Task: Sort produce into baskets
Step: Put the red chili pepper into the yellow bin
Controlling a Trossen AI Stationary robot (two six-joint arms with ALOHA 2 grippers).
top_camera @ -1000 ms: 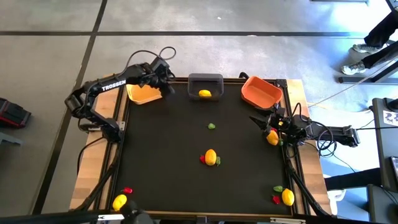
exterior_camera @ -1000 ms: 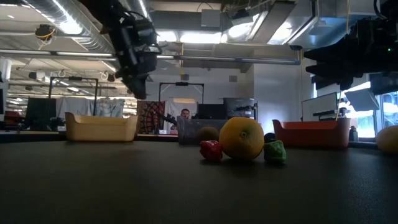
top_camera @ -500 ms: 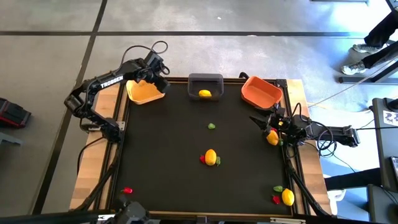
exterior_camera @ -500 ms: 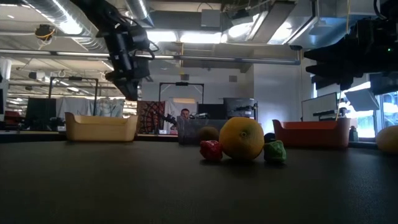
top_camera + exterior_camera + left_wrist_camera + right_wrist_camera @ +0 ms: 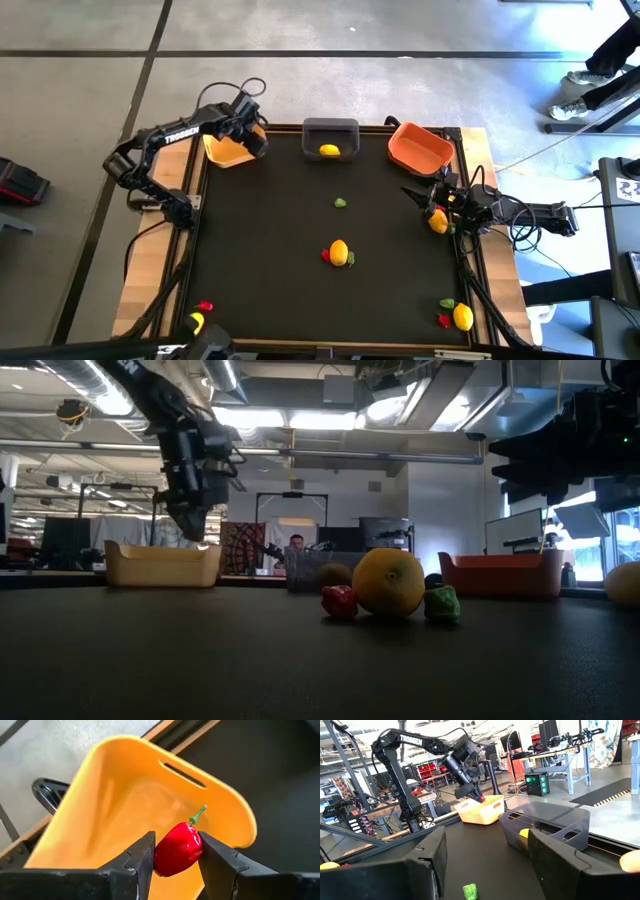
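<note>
At the upper left of the overhead frame my left gripper [image 5: 250, 138] hangs over the yellow-orange basket [image 5: 226, 152], its fingers [image 5: 140, 857] pinched on a red pepper [image 5: 178, 849] with a green stem. At the lower left edge lie a small red piece [image 5: 205, 306] and a yellow fruit [image 5: 196, 321]. Top centre, the dark grey basket [image 5: 330, 129] holds a lemon [image 5: 329, 151]. Below it a green piece [image 5: 340, 202] sits alone on the black table [image 5: 260, 240], and lower centre another lemon [image 5: 339, 252] lies just beside a red bit and a green bit. Upper right sits the orange basket [image 5: 419, 147]. At mid right my right gripper [image 5: 420, 196] waits with its fingers spread and nothing between them, a yellow fruit [image 5: 438, 221] near it. Lower right: a lemon [image 5: 462, 317], with red and green pieces close by.
</note>
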